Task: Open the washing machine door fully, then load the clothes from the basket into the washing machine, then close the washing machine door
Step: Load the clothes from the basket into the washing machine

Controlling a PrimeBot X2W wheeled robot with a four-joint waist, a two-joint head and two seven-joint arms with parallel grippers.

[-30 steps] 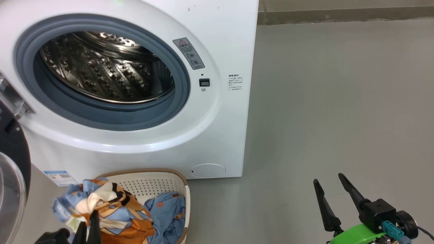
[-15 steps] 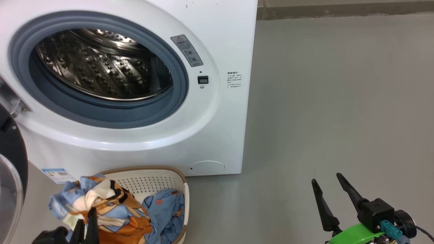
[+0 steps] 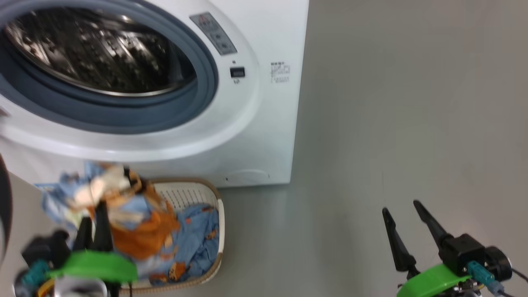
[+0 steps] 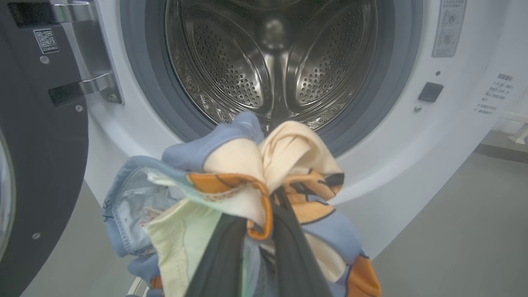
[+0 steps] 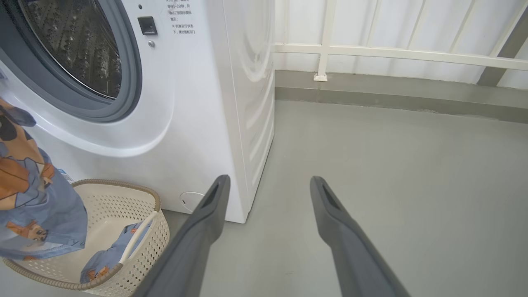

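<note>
Counting gave one washer (image 3: 264, 123), one door (image 4: 41, 144) swung open at 9 o'clock in the left wrist view, one basket (image 3: 221, 231) on the floor (image 3: 392, 103) at 7 o'clock in the head view, and two grippers. The clothes (image 3: 123, 214) came in two lots: one bundle (image 4: 255, 165) raised, and blue pieces (image 5: 111, 247) lying in the basket, their number unclear.

The left gripper (image 4: 260, 222) reached up from 6 o'clock toward the drum (image 4: 272, 62), fingers nearly together and pinching the bundle, which hung above the basket, before the washer's lower front. The right gripper (image 3: 400, 207) hovered over the floor at 5 o'clock, well apart from the washer, fingers spread and holding nothing.

Against a second earlier, the head camera had tipped, so the washer sat higher in view. The bundle had risen clear of the basket's rim, and the left arm's green wrist mount (image 3: 95, 266) had come into sight. The right gripper had kept its pose.
</note>
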